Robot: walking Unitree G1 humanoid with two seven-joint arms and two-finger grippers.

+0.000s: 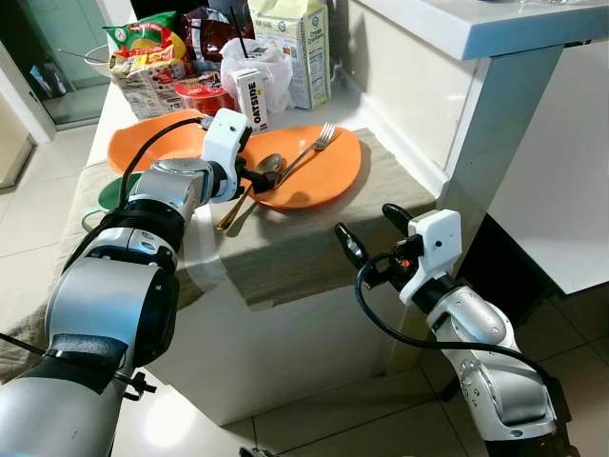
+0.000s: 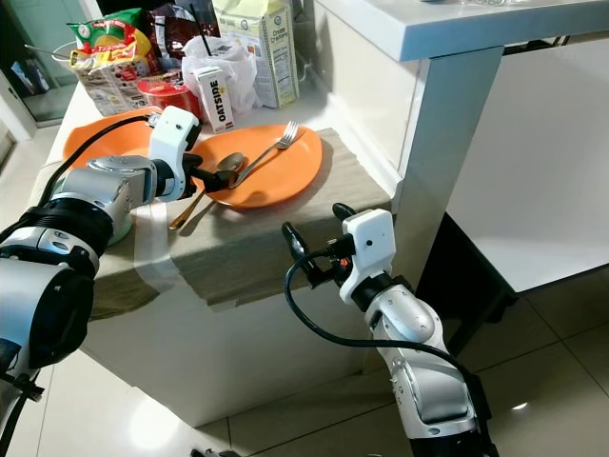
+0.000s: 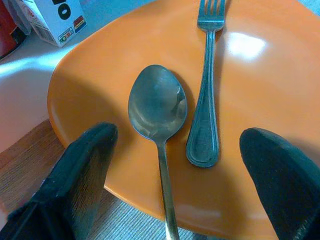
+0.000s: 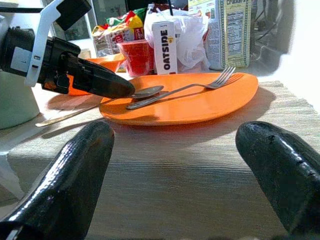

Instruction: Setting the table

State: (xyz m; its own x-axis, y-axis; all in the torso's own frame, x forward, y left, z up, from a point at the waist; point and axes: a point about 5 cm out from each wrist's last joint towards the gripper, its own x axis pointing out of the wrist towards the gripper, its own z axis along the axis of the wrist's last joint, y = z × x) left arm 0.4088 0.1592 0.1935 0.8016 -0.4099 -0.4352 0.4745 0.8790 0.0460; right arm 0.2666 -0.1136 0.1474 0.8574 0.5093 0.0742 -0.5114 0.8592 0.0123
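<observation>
Spoon [image 3: 158,105] and fork [image 3: 205,95] lie side by side on the orange plate [image 1: 324,171], and my left jaws [image 3: 175,170] hang spread wide just above them, released, one black finger [image 3: 75,180] on each side of the two handles, holding nothing. The spoon's bowl rests on the plate while its handle runs out over the rim toward me, onto the beige cloth [image 1: 285,248]. The fork sits wholly on the plate, tines pointing away from me.

My right jaws [image 1: 373,233] are also apart and empty, held off the near corner of the worktop [image 1: 219,352], aimed across the cloth at the plate and well apart from it.

Beside the plate, on my left, sits an orange bowl [image 1: 143,143], partly hidden by my left arm. A green dish [image 1: 112,192] shows just under that arm. Behind the plate and bowl stand a small Oatside carton [image 1: 252,97], a red tub [image 1: 205,95], a white plastic bag [image 1: 276,67], a tall carton [image 1: 295,43] and some snack packets [image 1: 147,57], crowded together at the far end.
</observation>
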